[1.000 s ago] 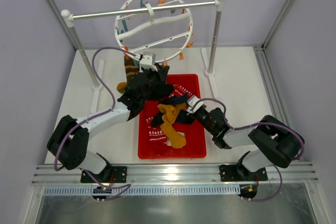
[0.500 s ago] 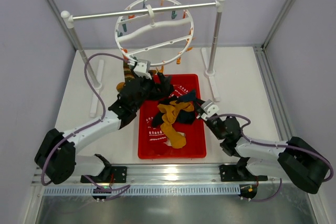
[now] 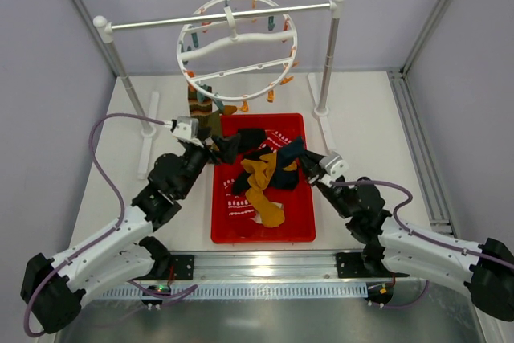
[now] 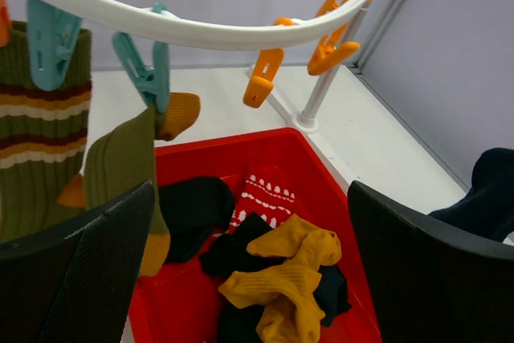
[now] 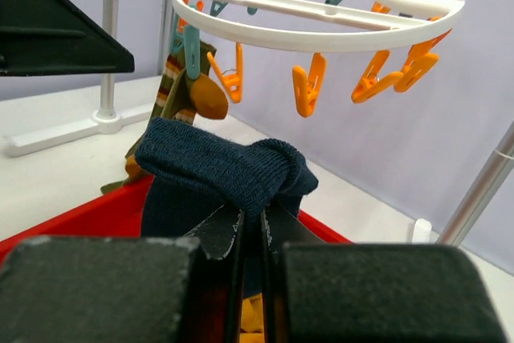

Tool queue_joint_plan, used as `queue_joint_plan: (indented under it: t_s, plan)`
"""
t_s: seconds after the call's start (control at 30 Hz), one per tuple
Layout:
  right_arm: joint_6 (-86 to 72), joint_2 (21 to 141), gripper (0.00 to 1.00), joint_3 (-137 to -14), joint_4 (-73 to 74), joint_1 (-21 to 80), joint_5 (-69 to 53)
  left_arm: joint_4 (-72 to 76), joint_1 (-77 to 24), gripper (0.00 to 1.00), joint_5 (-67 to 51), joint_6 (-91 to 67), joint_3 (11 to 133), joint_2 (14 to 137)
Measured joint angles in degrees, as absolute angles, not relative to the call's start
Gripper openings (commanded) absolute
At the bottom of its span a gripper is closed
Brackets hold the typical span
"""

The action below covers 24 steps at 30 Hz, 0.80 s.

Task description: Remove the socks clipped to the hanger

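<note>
The white ring hanger (image 3: 237,38) hangs from the bar with orange and teal clips round its rim. Two socks hang clipped at its left: an olive striped one (image 4: 40,158) and an olive one with a mustard toe (image 4: 120,166). Below, the red tray (image 3: 301,226) holds mustard socks (image 3: 261,182), a black sock (image 3: 241,140) and dark ones. My left gripper (image 3: 218,149) stands open and empty at the tray's far-left corner, below the clipped socks. Over the tray's right side, my right gripper (image 3: 309,163) is shut on a navy sock (image 5: 225,166).
The silver bar (image 3: 161,22) rests on two white-capped posts (image 3: 328,54) with feet on the white table. A red sock with a white pattern (image 4: 261,198) lies in the tray. Grey walls close in the left, right and back.
My left gripper has opened and drawn back to the near left; a black sock now lies in the tray. The right arm has risen with the navy sock.
</note>
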State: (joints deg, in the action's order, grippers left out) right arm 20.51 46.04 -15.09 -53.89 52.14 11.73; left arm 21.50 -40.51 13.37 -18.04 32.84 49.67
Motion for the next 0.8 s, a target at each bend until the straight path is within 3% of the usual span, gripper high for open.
queue_joint_plan:
  t_s: [0.4, 0.47, 0.5, 0.53, 0.8]
  plan:
    - [9.8, 54.8, 0.24, -28.4, -24.4, 52.3, 14.7, 20.0, -40.5, 1.00, 20.2, -18.0, 32.0, 49.9]
    - [8.6, 56.8, 0.38, -29.3, -20.5, 52.3, 14.8, 19.7, -40.5, 1.00, 20.4, -18.0, 32.0, 49.9]
    - [7.9, 57.6, 0.66, -29.8, -18.7, 52.3, 14.8, 19.7, -40.5, 1.00, 20.5, -18.0, 32.0, 49.9]
    - [6.9, 58.3, 0.99, -30.4, -17.0, 52.3, 14.6, 19.6, -40.5, 1.00, 20.6, -18.0, 32.0, 49.8]
    - [4.8, 56.5, 1.00, -31.4, -13.6, 52.4, 14.2, 19.4, -40.5, 1.00, 22.1, -18.0, 31.9, 48.3]
